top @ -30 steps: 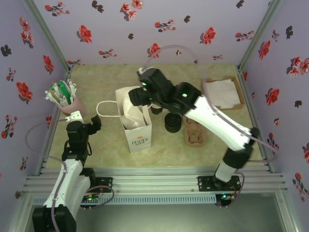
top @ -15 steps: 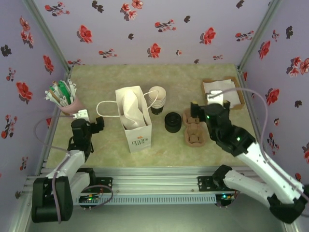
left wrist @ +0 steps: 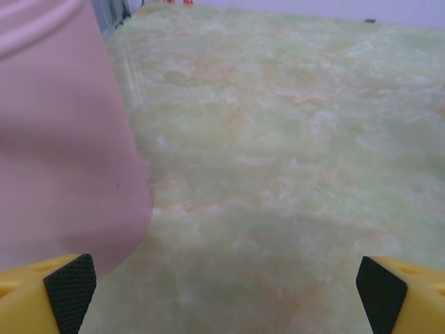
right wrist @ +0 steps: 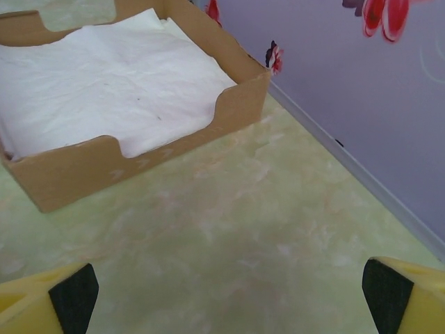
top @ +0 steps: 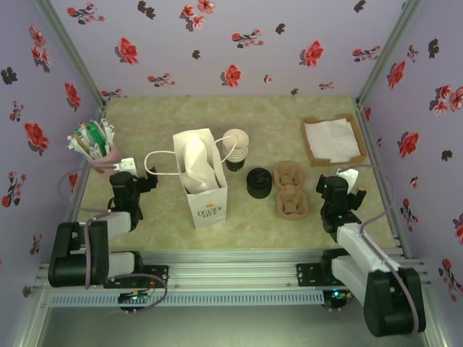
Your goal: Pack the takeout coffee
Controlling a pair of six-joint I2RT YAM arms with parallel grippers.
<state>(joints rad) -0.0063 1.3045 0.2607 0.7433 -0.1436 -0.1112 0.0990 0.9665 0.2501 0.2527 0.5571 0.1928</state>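
The takeout coffee is hidden from view. The white paper bag (top: 203, 179) stands upright and open at mid-table, its handle lying out to the left. My left gripper (top: 139, 176) rests low at the left, between the bag and a pink cup; its jaws (left wrist: 226, 296) are open with bare table between them. My right gripper (top: 346, 185) sits low at the right, below the napkin tray, also open (right wrist: 229, 296) over bare table.
A pink cup (left wrist: 55, 139) of sachets (top: 92, 139) stands close to the left gripper. Right of the bag are nested cream-rimmed cups (top: 235, 148), a stack of black lids (top: 258, 183) and a brown pulp cup carrier (top: 291, 190). The cardboard napkin tray (right wrist: 76, 167) lies ahead of the right gripper.
The right arm has drawn back from over the bag to the near right and folded down. The left arm has folded lower toward the pink cup.
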